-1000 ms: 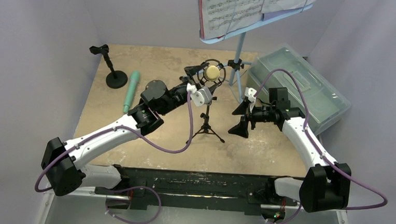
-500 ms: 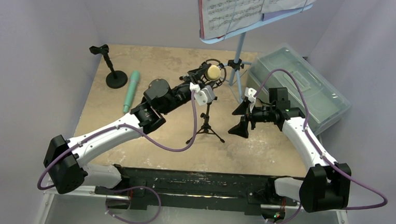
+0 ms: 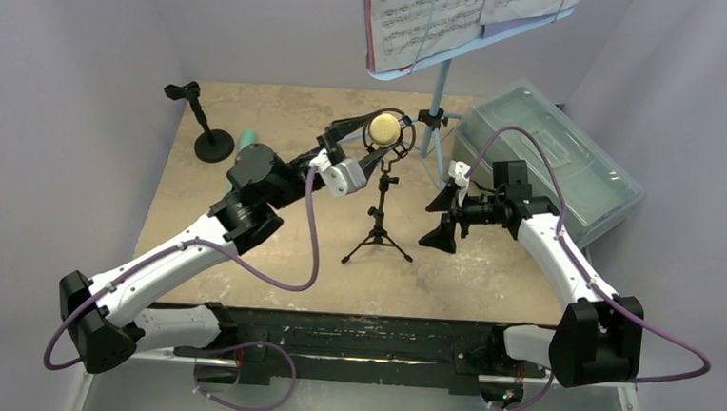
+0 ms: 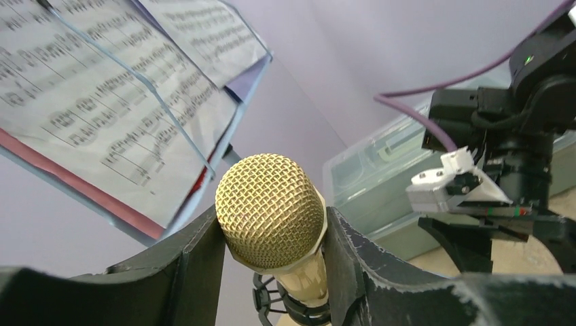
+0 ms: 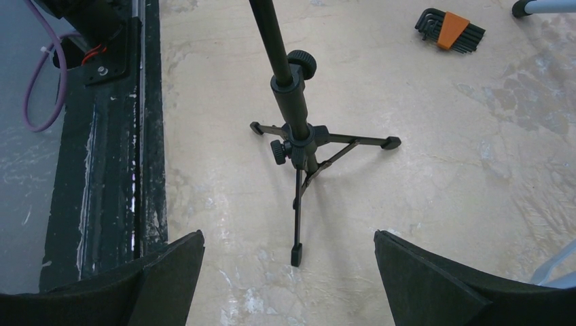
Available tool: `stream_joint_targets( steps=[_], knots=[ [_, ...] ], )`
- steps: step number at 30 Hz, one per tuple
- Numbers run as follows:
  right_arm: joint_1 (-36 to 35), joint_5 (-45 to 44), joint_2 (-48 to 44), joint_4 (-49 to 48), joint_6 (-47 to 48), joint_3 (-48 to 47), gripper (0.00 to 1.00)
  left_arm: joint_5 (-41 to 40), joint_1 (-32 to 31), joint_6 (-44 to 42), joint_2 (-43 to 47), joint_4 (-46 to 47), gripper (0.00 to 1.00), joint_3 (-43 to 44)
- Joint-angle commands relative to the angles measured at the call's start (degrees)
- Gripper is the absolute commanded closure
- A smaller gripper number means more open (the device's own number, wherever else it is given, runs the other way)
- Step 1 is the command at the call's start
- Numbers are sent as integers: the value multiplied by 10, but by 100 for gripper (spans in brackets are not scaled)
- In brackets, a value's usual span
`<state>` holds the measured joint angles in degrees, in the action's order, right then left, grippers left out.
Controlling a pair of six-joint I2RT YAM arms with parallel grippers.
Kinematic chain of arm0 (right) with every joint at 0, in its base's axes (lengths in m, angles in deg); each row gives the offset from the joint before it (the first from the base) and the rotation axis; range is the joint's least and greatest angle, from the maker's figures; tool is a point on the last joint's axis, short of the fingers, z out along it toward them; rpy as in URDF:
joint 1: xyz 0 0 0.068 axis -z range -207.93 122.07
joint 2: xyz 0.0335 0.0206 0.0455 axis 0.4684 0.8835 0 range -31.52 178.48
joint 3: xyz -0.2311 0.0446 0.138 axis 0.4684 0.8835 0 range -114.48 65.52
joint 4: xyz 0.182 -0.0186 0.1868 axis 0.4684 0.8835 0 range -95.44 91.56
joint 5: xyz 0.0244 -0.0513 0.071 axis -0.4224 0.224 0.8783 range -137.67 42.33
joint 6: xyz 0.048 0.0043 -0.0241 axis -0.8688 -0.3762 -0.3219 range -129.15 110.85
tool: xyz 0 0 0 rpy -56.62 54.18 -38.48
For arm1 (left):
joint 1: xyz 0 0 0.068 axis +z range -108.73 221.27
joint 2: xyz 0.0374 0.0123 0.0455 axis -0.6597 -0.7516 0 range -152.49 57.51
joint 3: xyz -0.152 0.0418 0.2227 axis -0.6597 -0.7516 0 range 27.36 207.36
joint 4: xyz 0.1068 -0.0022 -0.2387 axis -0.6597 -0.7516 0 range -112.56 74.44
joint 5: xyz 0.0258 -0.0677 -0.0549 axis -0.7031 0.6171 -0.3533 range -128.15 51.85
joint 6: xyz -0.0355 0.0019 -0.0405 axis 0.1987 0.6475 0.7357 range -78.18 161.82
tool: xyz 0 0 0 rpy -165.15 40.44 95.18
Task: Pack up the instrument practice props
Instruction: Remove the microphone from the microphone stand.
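The beige microphone (image 3: 384, 129) (image 4: 272, 210) stands in a black shock mount on the black tripod (image 3: 378, 235) (image 5: 299, 136) at mid table. My left gripper (image 3: 375, 135) (image 4: 272, 231) is shut on its mesh head, one finger pressing each side. My right gripper (image 3: 435, 221) (image 5: 289, 265) hangs open to the right of the tripod, low over the table, holding nothing. Only the tip of the teal microphone (image 3: 246, 139) shows behind my left arm. The light-blue music rack (image 3: 440, 86) at the back carries music sheets (image 3: 429, 9) (image 4: 102, 102). The round-base pole (image 3: 213, 144) stands at the back left.
A translucent grey-green box (image 3: 553, 160) (image 4: 360, 176), lid shut, sits at the back right beside my right arm. A set of hex keys (image 5: 452, 30) in an orange holder lies on the table beyond the tripod. A rack leg (image 5: 543, 7) is near it.
My left gripper closed round the beige microphone, then the arm drew back to the left, and the microphone head tilted slightly left. The right arm has not moved.
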<state>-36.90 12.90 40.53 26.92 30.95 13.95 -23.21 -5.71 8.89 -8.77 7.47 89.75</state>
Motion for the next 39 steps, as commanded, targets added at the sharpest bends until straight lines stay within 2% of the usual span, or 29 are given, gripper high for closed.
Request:
stream_joint_targets(
  steps=[1,14,19,23,26,31,39],
  knots=[
    [2,2,2,2,9,-23,1,39,-3,38,37,32,100,38],
    [1,0,5,1,9,-23,1,50,-3,110,79,-29,100,126],
    [1,-1,5,2,9,-23,1,23,-3,152,106,-57,100,146],
    [1,-2,6,1,10,-23,1,-15,-3,153,130,-90,100,150],
    [1,-3,7,1,9,-23,1,-69,-3,144,142,-125,100,152],
    [1,-4,9,0,9,-22,1,-227,-4,130,139,-209,100,161],
    [1,-7,13,-2,8,-22,1,-438,-2,92,89,-280,100,112]
  ],
)
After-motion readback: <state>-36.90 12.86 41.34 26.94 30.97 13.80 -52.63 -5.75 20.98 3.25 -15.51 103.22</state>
